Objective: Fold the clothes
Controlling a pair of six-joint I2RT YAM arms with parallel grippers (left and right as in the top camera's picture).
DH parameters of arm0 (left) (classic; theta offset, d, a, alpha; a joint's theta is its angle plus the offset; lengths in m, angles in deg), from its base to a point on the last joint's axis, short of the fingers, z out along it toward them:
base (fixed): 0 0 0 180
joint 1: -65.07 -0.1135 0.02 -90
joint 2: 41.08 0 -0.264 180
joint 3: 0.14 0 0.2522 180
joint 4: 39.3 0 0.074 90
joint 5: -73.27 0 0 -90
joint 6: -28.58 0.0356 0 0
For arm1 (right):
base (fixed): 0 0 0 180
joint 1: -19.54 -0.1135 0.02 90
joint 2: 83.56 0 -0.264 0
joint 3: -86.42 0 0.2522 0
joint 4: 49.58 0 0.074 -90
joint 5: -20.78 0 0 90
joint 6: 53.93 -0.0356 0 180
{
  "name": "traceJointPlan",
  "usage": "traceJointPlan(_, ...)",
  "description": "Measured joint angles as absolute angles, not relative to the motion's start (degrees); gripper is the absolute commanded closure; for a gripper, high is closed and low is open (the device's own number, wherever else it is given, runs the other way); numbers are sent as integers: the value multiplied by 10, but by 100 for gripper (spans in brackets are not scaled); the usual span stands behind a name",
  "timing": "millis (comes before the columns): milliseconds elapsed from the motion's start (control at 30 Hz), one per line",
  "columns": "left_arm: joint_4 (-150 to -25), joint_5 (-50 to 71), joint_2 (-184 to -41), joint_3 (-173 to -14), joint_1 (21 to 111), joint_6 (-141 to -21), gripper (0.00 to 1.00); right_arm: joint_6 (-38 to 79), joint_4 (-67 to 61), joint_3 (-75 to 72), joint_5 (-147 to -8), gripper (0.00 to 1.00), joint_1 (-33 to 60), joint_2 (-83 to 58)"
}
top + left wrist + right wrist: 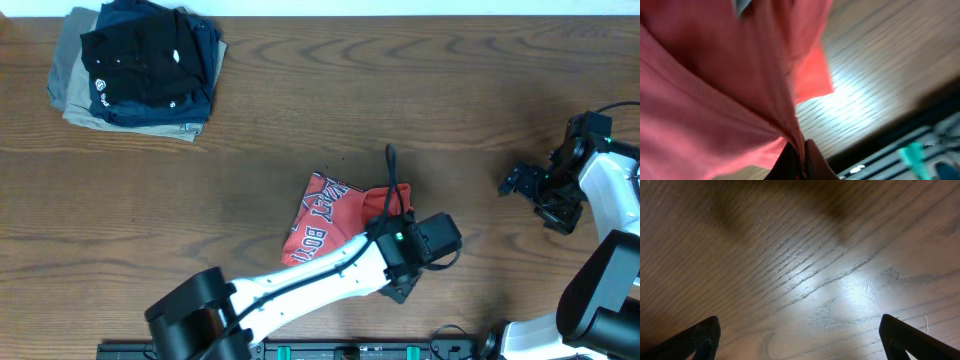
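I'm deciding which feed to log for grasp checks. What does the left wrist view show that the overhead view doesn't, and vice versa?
Only left wrist: the left gripper pinched shut on a ridge of the coral T-shirt. Only overhead: the shirt's navy lettering, the stack of folded garments at the far left corner, and the right gripper apart on the right side. Both: the T-shirt and the wooden table.

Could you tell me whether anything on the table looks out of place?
The coral-red T-shirt lies bunched in a heap near the centre of the table, its lettering skewed; the left gripper pinches a fold.
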State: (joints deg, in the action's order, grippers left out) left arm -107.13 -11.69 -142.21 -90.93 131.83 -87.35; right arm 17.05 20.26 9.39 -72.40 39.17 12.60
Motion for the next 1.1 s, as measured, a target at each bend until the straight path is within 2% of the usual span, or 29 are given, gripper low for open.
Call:
traceJointPlan(233, -1018, -94, -1433, -909, 1321, -904, 94, 170, 203, 94, -724, 1, 392, 126)
traceJointPlan(300, -1008, -92, -1445, -909, 1324, -912, 91, 170, 203, 94, -724, 1, 392, 126)
traceJointPlan(400, -1007, -89, -1467, -909, 1332, -919, 50, 171, 203, 94, -724, 1, 392, 126)
traceJointPlan(433, -1010, -87, -1473, -909, 1335, -926, 44, 170, 203, 94, -724, 1, 392, 126)
traceJointPlan(467, -1014, -86, -1475, -909, 1336, -928, 42, 170, 203, 94, -724, 1, 392, 126)
traceJointPlan(800, -1073, -87, -1469, -919, 1333, -914, 41, 170, 203, 94, -724, 1, 392, 126)
traceJointPlan(1100, -1006, -179, -1437, -945, 1301, -889, 43, 170, 203, 94, -724, 1, 392, 126)
